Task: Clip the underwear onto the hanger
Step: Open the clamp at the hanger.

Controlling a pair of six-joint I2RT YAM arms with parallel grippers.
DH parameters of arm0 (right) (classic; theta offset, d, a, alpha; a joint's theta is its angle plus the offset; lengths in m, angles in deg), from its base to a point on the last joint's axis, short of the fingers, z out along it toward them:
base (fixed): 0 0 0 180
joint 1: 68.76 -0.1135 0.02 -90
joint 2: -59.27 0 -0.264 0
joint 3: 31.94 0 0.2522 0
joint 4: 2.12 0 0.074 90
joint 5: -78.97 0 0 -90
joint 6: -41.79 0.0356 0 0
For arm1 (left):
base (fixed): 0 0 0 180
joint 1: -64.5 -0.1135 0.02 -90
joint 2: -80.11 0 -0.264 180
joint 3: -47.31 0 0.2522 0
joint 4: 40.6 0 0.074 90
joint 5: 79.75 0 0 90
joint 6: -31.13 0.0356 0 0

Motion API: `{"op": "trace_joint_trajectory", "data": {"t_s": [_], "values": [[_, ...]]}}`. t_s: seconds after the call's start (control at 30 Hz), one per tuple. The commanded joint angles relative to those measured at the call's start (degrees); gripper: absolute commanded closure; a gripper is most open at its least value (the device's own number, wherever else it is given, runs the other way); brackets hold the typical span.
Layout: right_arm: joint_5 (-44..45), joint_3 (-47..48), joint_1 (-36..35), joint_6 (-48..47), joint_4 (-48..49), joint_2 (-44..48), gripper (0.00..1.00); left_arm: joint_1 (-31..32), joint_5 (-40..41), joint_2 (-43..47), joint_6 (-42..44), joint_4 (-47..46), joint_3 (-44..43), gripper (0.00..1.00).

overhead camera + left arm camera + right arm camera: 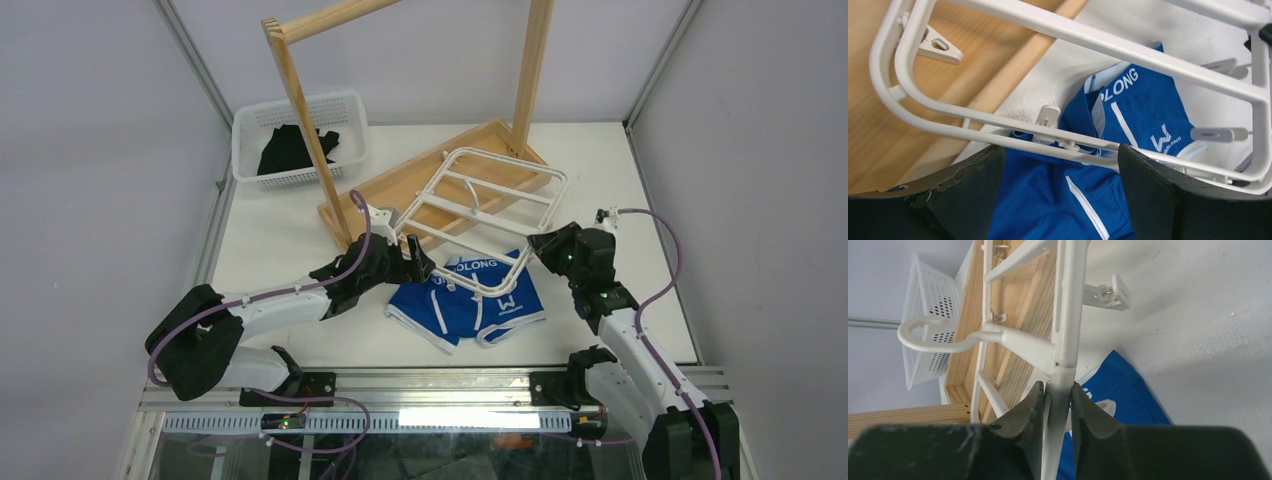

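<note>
Underwear [465, 300] lay flat on the white table [270, 250], waistband tucked under the near rail of the hanger [487, 190]. Right gripper [1058, 390] pinched that frame, apparently steadying it, while left gripper [1060, 155] hovered wide at a clip [1048, 117], holding nothing. Beyond the hanger stood the wooden rack [294, 90], a basket [280, 177] and grey walls.

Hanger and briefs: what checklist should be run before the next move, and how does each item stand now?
1. Right gripper clamped on the hanger frame: ok.
2. Left gripper open, holding nothing: ok.
3. Clip on the near rail lined up ahead of the left gripper's gap: ok.
4. Blue briefs lying under that rail, waistband within the clip's reach: ok.
5. Clip already biting the fabric: cannot tell.
</note>
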Motion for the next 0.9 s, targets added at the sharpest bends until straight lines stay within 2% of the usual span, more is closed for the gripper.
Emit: {"op": "trace_joint_trajectory", "data": {"t_s": [0.0, 0.43, 0.57, 0.87], "values": [[-4.5, -0.5, -0.4, -0.2, 2.6, 3.3, 1.00, -1.8, -0.9, -2.4, 3.3, -6.4, -5.2, 0.16], [-12.9, -0.6, -1.2, 3.2, 5.1, 3.0, 1.00, -7.7, -5.9, -12.4, 7.3, -6.7, -15.7, 0.16], [-13.9, -0.5, -1.7, 3.8, 6.3, 3.0, 0.96, -8.9, -4.6, -10.3, 8.5, -5.1, -15.9, 0.14], [-15.9, 0.4, -3.0, 6.0, 10.8, 1.2, 0.97, -10.9, -2.0, -3.2, 9.8, -0.3, -14.8, 0.12]]}}
